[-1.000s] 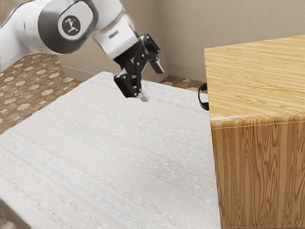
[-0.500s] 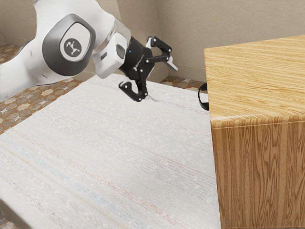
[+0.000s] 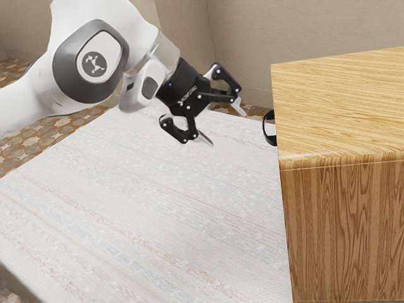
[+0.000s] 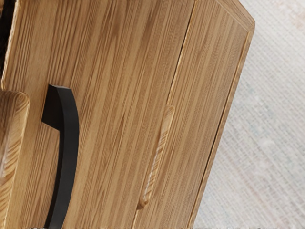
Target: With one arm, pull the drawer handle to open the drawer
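Swinging in now: since a second ago the end effector [image 3: 225,126] has travelled toward the exterior view's right and turned, so its fingers point at the cabinet [image 3: 341,164] rather than down at the table [image 3: 126,208]. Fingers spread wide, nothing between them, one above the other.

And here's the target: the handle [image 3: 269,128], a black bow standing off the cabinet face that looks toward the arm, just under the top edge. It lies to the exterior view's right of the end effector, at much the same height. Near, but with a clear gap of table showing between them — no contact.

In the wrist view the handle [image 4: 64,152] is a dark curved bar on the drawer front [image 4: 119,95]. Its long axis runs parallel to the cabinet's lower edge where that meets the table, so I read it as level. That suits the stacked fingers: one should pass over the bar and one under. The coming move looks like a straight push to the right until the bar sits between them, then a squeeze, then the pull back. The drawer looks shut yet.

Underfoot, a pale woven-looking table, wide and flat. Beyond it lie a patterned tile floor [image 3: 44,120] and plain beige walls [image 3: 303,31].
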`<control>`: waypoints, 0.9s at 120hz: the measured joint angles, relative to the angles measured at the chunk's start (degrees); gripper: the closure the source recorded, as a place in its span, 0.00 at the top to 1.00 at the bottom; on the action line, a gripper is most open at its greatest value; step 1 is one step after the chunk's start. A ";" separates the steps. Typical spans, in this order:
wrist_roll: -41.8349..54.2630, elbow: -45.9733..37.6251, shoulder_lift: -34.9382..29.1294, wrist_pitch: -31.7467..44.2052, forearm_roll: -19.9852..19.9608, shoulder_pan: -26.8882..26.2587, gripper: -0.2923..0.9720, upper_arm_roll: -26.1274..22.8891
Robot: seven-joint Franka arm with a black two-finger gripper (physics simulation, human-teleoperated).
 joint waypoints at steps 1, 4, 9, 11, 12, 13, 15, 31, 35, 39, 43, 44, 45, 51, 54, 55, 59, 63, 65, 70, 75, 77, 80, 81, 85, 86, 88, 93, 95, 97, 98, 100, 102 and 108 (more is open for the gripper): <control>0.23 0.04 0.00 0.00 -0.12 0.00 0.70 0.02; 0.90 0.18 -0.01 0.02 -0.46 0.02 0.68 0.09; 1.96 1.08 0.08 0.03 -0.91 0.13 0.63 0.17; 2.35 1.53 0.13 0.04 -1.05 0.19 0.62 0.19; 2.55 1.73 0.16 0.04 -1.12 0.22 0.61 0.19; 2.74 2.03 0.28 0.05 -1.18 0.26 0.60 0.20; 3.11 2.70 0.61 0.06 -1.32 0.35 0.59 0.20; 5.68 6.56 3.78 0.08 -2.47 1.15 0.50 -0.24; 6.21 6.79 4.26 0.10 -2.65 1.29 0.49 -0.34; 6.72 6.91 4.58 0.11 -2.78 1.37 0.48 -0.40; 7.19 7.02 5.10 0.18 -2.90 1.44 0.47 -0.45; 7.31 7.04 5.21 0.20 -2.93 1.45 0.47 -0.47; 7.42 7.05 5.31 0.21 -2.96 1.47 0.47 -0.49; 7.99 7.11 5.61 0.18 -3.53 1.77 0.46 -0.89; 8.26 7.12 5.68 0.06 -3.96 1.80 0.46 -1.02; 8.34 7.12 5.69 0.01 -4.09 1.79 0.46 -1.06; 8.68 7.13 5.74 -0.29 -4.75 1.67 0.45 -1.15; 9.00 7.14 5.76 -0.64 -5.46 1.46 0.45 -1.20; 9.15 7.14 5.77 -0.79 -5.76 1.35 0.45 -1.24; 9.52 7.13 5.82 -1.13 -6.34 0.98 0.45 -1.29; 9.85 7.09 5.95 -1.38 -6.77 0.53 0.46 -1.29; 9.98 7.08 6.06 -1.46 -6.90 0.35 0.46 -1.28; 10.17 7.07 6.24 -1.55 -7.06 0.09 0.47 -1.28; 10.23 7.07 6.33 -1.58 -7.11 0.01 0.47 -1.27; 10.46 7.06 6.57 -1.68 -7.27 -0.28 0.48 -1.27; 10.52 7.06 6.61 -1.71 -7.31 -0.33 0.49 -1.26; 10.63 7.07 6.67 -1.74 -7.37 -0.44 0.49 -1.21; 10.89 7.06 6.77 -1.82 -7.49 -0.34 0.50 -1.25; 10.99 7.06 6.79 -1.84 -7.53 -0.22 0.51 -1.30; 11.08 7.06 6.80 -1.87 -7.56 -0.11 0.51 -1.32; 11.13 7.06 6.81 -1.88 -7.58 -0.05 0.51 -1.33; 11.22 7.06 6.82 -1.91 -7.61 0.06 0.51 -1.32; 11.31 7.06 6.80 -1.93 -7.63 0.13 0.51 -1.26; 11.56 6.95 6.77 -1.98 -7.67 0.44 0.50 -1.08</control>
